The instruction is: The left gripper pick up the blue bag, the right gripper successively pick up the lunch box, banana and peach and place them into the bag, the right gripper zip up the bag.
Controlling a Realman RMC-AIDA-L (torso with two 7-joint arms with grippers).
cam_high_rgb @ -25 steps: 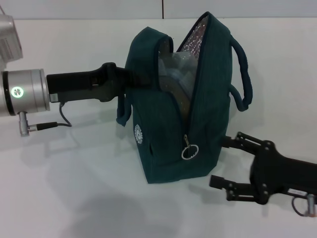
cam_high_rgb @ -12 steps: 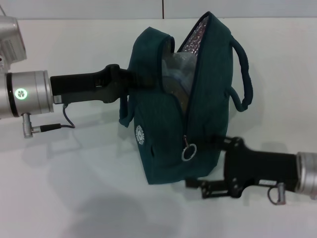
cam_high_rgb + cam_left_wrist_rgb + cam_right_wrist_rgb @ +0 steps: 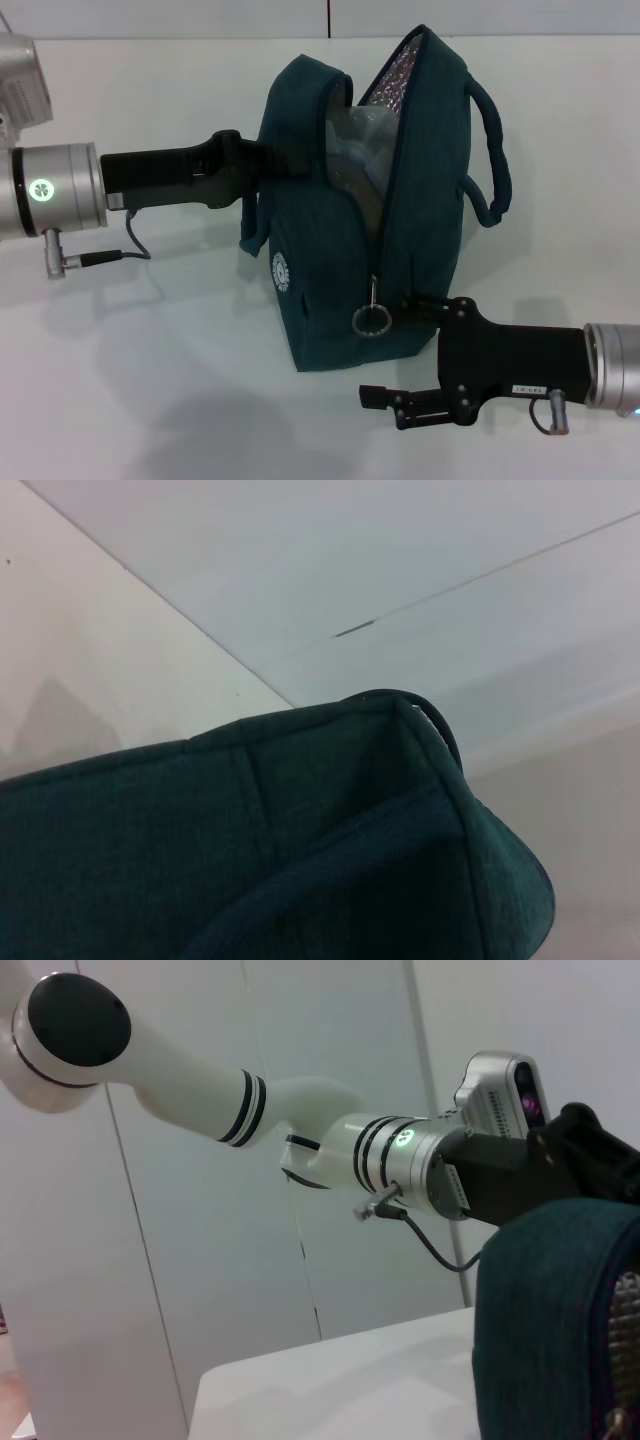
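Bag point(image 3: 340, 260) upright, unzipped, clear box point(image 3: 352, 150) visible inside; other items unconfirmed. Left gripper point(image 3: 262, 165) clamped on bag's rim. Right gripper point(image 3: 405, 345) at ring pull point(image 3: 371, 319), jaws spread wide; zipping remains.

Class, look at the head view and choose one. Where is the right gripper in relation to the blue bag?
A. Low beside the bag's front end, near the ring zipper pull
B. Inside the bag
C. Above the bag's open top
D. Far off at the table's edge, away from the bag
A: the right gripper sits low by the blue bag, close to the ring zipper pull.
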